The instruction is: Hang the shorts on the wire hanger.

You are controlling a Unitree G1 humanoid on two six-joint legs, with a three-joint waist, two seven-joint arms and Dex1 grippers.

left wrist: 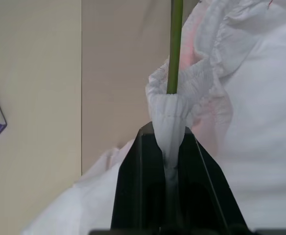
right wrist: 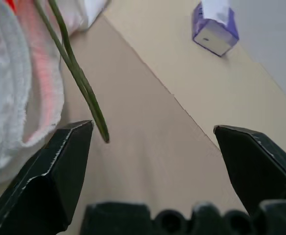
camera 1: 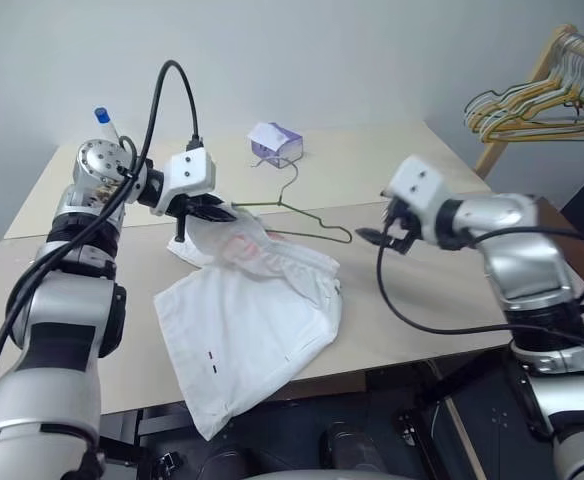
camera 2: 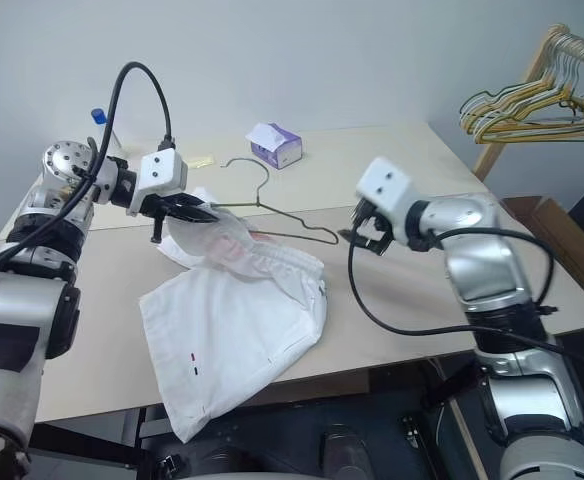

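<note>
On the table (camera 1: 392,330), left gripper (camera 1: 212,211) pinches shorts (camera 1: 252,330) over wire hanger (camera 1: 307,215); right gripper (camera 1: 382,238) spread.

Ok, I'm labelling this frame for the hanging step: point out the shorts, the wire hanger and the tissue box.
shorts (camera 1: 247,325), left eye view, on the flat white leg panel.
wire hanger (camera 2: 294,227), right eye view, on the bare wire past the waistband.
tissue box (camera 1: 276,146), left eye view, on its purple-white side.

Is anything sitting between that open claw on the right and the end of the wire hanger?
Nothing visible does. The right gripper hangs open over bare table, with the near tip of the wire hanger just ahead of its fingers. The tissue box stands well behind, and the shorts lie off to the side.
</note>
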